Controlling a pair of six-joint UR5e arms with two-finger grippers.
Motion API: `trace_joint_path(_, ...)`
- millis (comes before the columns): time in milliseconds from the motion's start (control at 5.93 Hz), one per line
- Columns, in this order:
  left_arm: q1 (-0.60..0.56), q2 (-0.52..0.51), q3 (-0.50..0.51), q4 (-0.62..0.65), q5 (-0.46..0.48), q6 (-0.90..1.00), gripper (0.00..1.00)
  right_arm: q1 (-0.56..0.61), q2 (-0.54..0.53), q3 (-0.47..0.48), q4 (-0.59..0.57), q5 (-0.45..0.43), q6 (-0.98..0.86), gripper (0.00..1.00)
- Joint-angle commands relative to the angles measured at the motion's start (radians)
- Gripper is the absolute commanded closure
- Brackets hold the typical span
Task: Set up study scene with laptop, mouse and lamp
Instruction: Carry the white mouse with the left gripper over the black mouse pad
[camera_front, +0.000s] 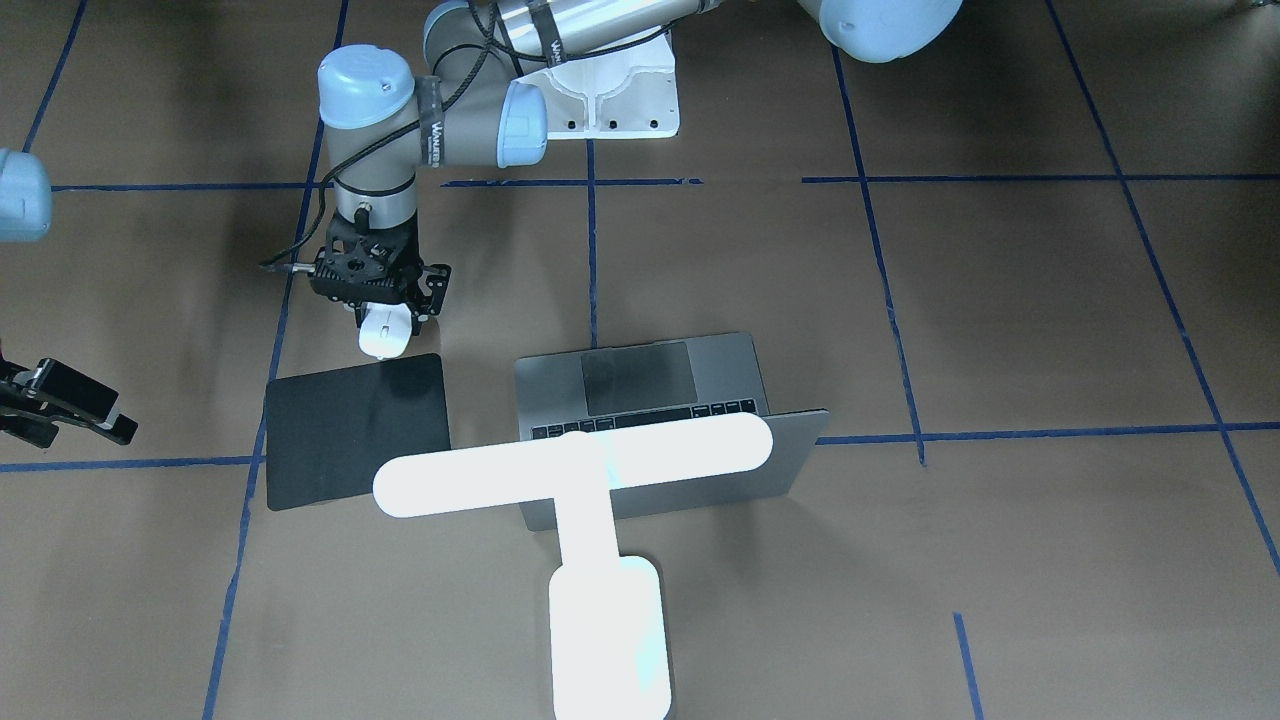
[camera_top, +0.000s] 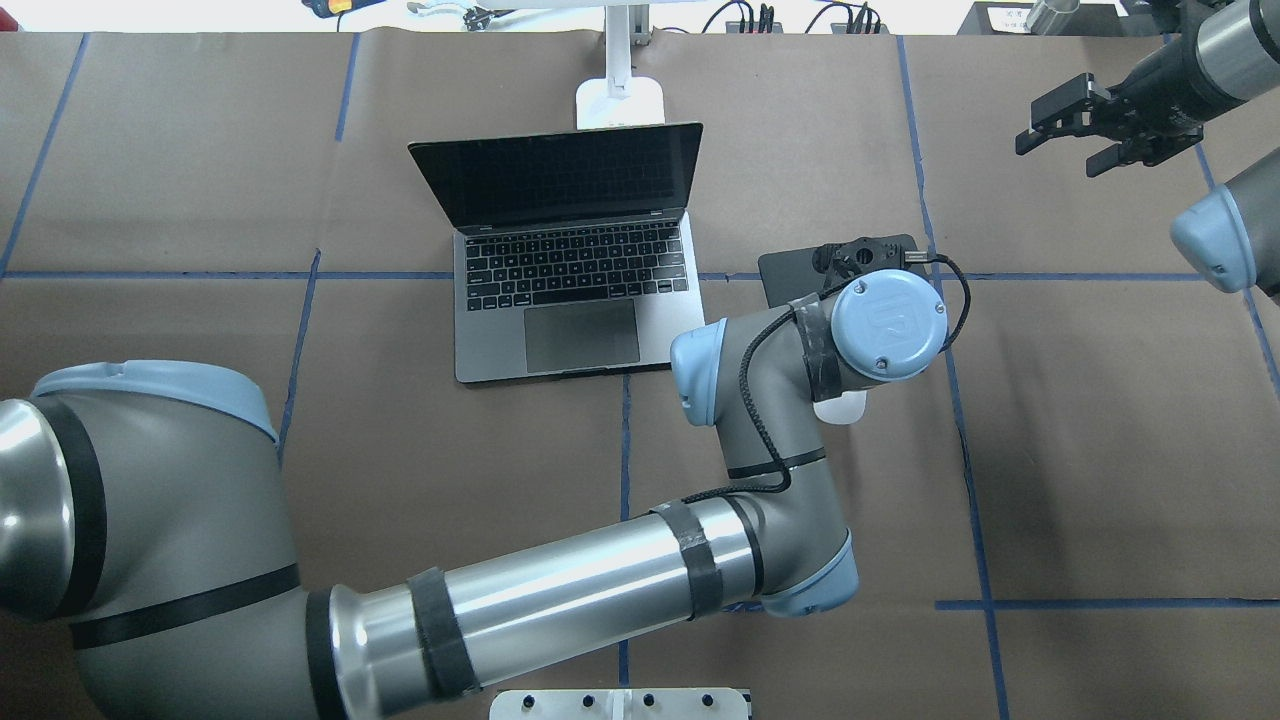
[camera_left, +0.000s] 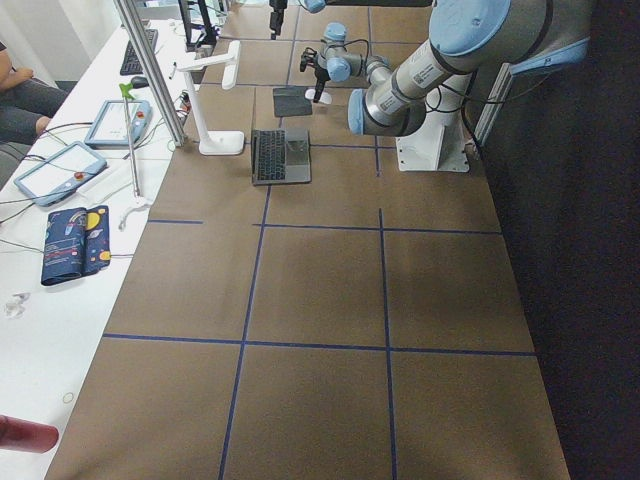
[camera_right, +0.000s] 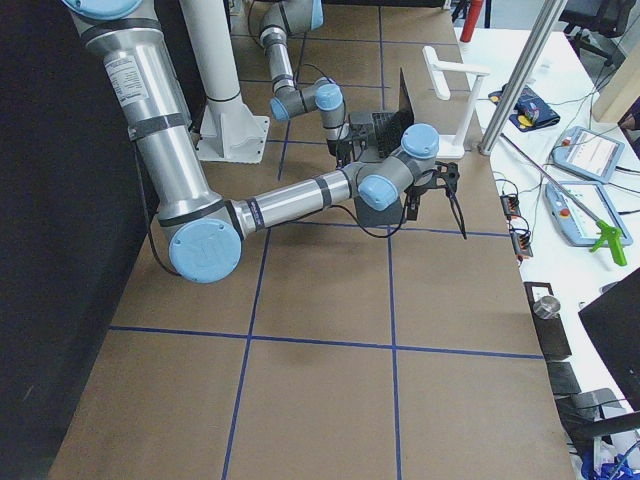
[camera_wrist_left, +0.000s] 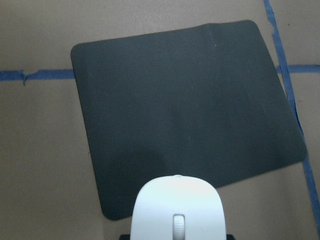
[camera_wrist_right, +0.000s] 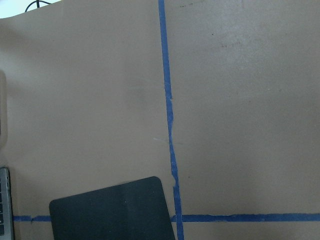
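Laptop sits open at the table's centre, screen facing the robot. That suits a study scene, so I judge it placed. Lamp stands at its 12 o'clock in the overhead view. It shows no sign of being lit, and its bar head sits above its own base, behind the laptop.

A black mat lies at the laptop's 3 o'clock, just beside it and not touching. It seems to be where the mouse belongs. Mouse hangs at the mat's 6 o'clock edge in the left gripper, which pinches its sides. It casts a shadow on the mat, so it is probably off the surface, though no view shows the gap cleanly. The likely next step is to carry it over the mat and set it down.

The right gripper waits well apart at 2 o'clock, fingers spread and empty.

The overhead view shows the dark screen and keyboard, but it crops the lamp's head and hides nearly all of the mouse under the wrist. The front view shows the white head whole. The left wrist view shows the scroll wheel, pointing at the mat.
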Motion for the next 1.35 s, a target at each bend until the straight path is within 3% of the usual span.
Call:
trace_joint_path(0,-0.024,-0.058,0.125,-0.073,0.054,-0.008,0.89,-0.007,-0.022,0.021,0.0,0.0,0.0,0.0)
trace_joint_path(506,-0.073,-0.067,0.184,-0.17,0.09,-0.075,0.77,-0.03,-0.024,0.013,0.0,-0.001,0.0,0.0)
trace_joint_path(843,-0.071,-0.069,0.214,-0.194,0.087,-0.08,0.09,-0.045,-0.024,0.007,0.0,-0.009,0.0,0.0)
trace_joint_path(1011,-0.07,-0.071,0.216,-0.194,0.085,-0.08,0.0,-0.05,-0.023,0.007,0.0,-0.01,0.0,0.0)
trace_joint_path(1180,-0.071,-0.072,0.216,-0.194,0.081,-0.08,0.0,-0.059,-0.021,0.001,0.0,-0.01,0.0,0.0)
